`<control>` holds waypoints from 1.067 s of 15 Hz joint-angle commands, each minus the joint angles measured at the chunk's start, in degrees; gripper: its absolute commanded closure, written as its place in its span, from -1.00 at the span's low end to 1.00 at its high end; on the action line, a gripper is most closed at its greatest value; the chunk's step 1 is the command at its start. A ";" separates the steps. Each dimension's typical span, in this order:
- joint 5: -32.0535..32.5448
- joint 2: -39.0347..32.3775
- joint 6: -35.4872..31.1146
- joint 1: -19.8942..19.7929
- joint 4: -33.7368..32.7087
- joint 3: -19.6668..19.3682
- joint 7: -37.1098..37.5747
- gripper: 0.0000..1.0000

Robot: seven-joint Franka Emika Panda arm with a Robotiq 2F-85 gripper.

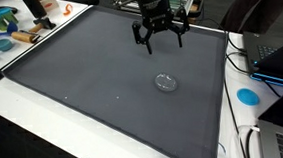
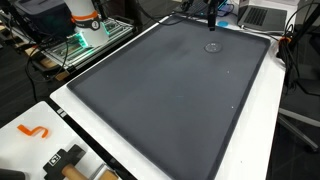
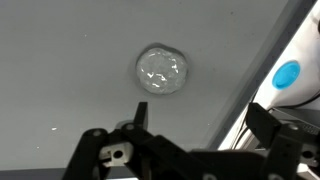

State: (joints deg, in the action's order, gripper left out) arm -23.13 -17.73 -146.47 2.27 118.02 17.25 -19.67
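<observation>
- Likely the clear round piece (image 1: pixel 165 82), maybe a small glass dish or lid, would skid on the dark mat (image 1: pixel 71 79) if one finger met its rim first; it looks light and slick.
- It is see-through and glinting, so the edge is hard to judge; coming down off centre could tip or chip it.
- Gripper (image 1: pixel 163 42): jaws spread wide, holding nothing, hanging above the mat.
- Piece lies flat below and just ahead of the gripper, clear of the fingers; faceted, small.
- Blue disc (image 3: pixel 287 74) lies off to the gripper's side on the white counter (image 1: pixel 14 113), well apart.

One clear dish (image 1: pixel 165 82), one grey mat (image 1: pixel 82 83) — one blue circle (image 1: pixel 247 96)
</observation>
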 commanded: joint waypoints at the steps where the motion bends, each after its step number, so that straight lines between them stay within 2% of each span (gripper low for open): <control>1: -1.86 3.06 0.25 0.16 2.61 0.51 -0.91 -1.00; 8: 1.04 4.19 4.57 2.64 1.04 -0.84 4.72 -1.00; 16: 8.53 3.97 10.48 6.34 -2.40 -3.42 16.78 -1.00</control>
State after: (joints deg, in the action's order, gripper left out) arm -17.52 -14.05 -139.17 6.79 116.79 15.49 -6.77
